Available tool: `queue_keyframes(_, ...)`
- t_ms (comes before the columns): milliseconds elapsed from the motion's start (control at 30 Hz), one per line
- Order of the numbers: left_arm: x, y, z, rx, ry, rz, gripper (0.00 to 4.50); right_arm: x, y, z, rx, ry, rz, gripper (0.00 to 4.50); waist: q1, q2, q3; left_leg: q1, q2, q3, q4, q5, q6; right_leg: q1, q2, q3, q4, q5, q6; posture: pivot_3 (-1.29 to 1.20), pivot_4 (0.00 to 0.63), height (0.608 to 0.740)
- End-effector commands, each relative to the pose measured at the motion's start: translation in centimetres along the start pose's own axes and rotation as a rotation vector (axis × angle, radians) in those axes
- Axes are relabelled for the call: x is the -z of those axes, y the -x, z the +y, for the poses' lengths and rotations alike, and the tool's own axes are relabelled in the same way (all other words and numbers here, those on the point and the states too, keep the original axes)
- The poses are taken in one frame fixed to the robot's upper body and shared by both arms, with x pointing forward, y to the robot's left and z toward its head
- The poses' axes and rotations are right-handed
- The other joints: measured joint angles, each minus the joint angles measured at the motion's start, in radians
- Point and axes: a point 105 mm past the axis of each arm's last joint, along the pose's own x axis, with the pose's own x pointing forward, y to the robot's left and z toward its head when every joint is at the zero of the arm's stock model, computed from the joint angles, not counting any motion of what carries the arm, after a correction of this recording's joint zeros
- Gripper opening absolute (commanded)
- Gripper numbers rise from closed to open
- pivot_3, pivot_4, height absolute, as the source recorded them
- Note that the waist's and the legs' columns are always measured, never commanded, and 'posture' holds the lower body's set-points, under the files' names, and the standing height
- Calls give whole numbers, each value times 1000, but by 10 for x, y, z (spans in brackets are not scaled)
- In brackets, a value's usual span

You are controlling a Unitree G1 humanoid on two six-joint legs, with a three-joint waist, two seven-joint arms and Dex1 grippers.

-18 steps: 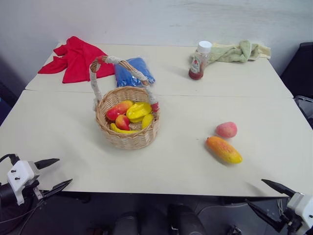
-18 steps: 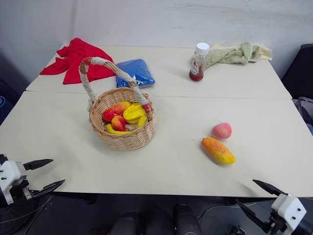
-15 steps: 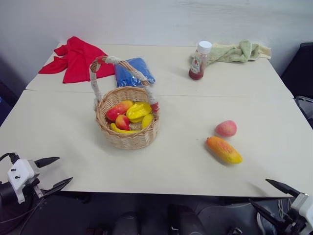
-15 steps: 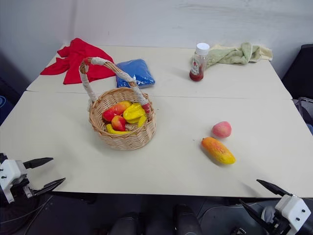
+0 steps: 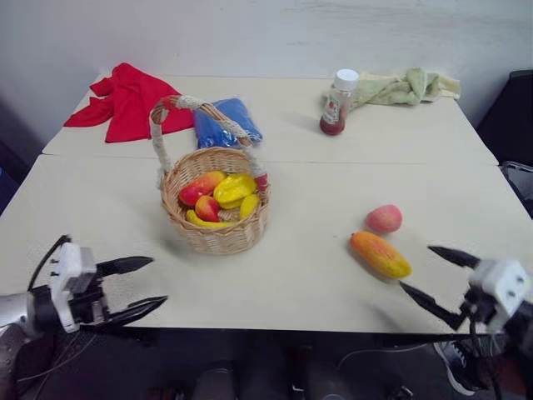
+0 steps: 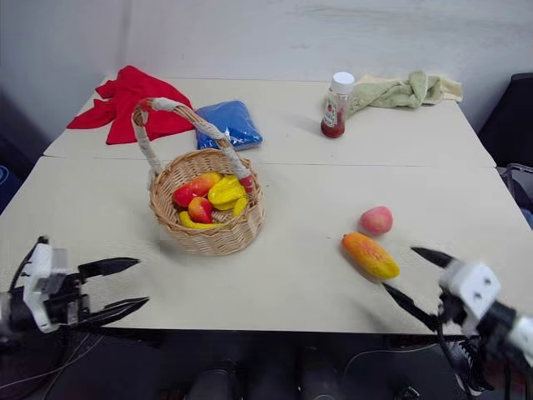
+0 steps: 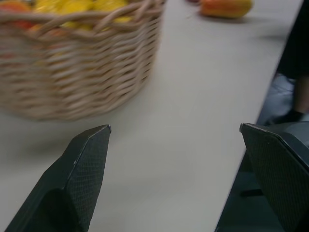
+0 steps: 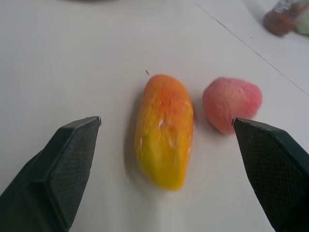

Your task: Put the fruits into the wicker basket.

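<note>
The mango (image 5: 380, 254) lies flat on the pale table (image 5: 316, 275), right of centre and close to the near edge. Its long axis runs slantwise, from far-left to near-right: the orange-red end points far-left, toward the middle of the table, and the yellow end points near-right, toward the right gripper (image 5: 430, 278). The peach (image 5: 384, 218) sits just beyond it, slightly to the right, close by but apart from it.

The wicker basket (image 5: 218, 236) stands upright left of centre, its cloth-wrapped handle arching over red and yellow fruit already inside.

The right gripper hovers at the near right edge with its two black fingers spread wide and nothing between them, aimed at the mango. The left gripper (image 5: 141, 285) is at the near left edge, likewise spread and empty, pointing toward the basket.

The table is two cream tops joined along a seam. On the far one lie a red cloth (image 5: 129, 100), a blue pouch (image 5: 223, 125), a white-capped bottle (image 5: 337, 104) and a green towel (image 5: 404, 87). A whitish wall stands behind.
</note>
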Motion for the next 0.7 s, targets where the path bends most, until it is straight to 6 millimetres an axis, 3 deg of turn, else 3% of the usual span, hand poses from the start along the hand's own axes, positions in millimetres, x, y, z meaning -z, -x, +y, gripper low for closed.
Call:
queue_keyframes(33, -7, -8, -9, 46, 1, -29, 4500, 2, -18, -7, 14, -74, 72, 4475, 2, 0, 0, 0, 1, -1, 0, 0, -1, 0, 2, -1, 0, 1, 2, 0, 150, 740)
queue_keyframes(333, -6, -14, -10, 78, -11, -21, 4500, 31, -43, 0, -157, -265, 241, 4475, 21, 0, 0, -2, 1, -1, 6, 0, -2, -1, 5, -2, 2, 2, 4, 0, 150, 740)
queue_keyframes(433, -8, -14, -8, 74, -20, -32, 4500, 30, -48, -7, -196, -210, 205, 3881, 23, 0, 0, -3, 1, 0, 6, 0, -1, -1, 6, -2, 2, 2, 4, 0, 150, 740)
queue_keyframes(600, -13, -14, -10, 79, -16, -76, 4500, 22, -57, -3, -313, -119, 135, 2424, 21, 0, 0, -4, 1, 0, 6, 0, -1, -2, 8, -1, 2, 2, 4, 0, 150, 740)
queue_keyframes(700, -16, -13, -9, 51, 6, -126, 4500, -8, -66, 13, -451, -78, 9, 2396, 20, 0, 0, -4, 1, 0, 6, 0, -1, -2, 9, -1, 3, 2, 5, 0, 150, 740)
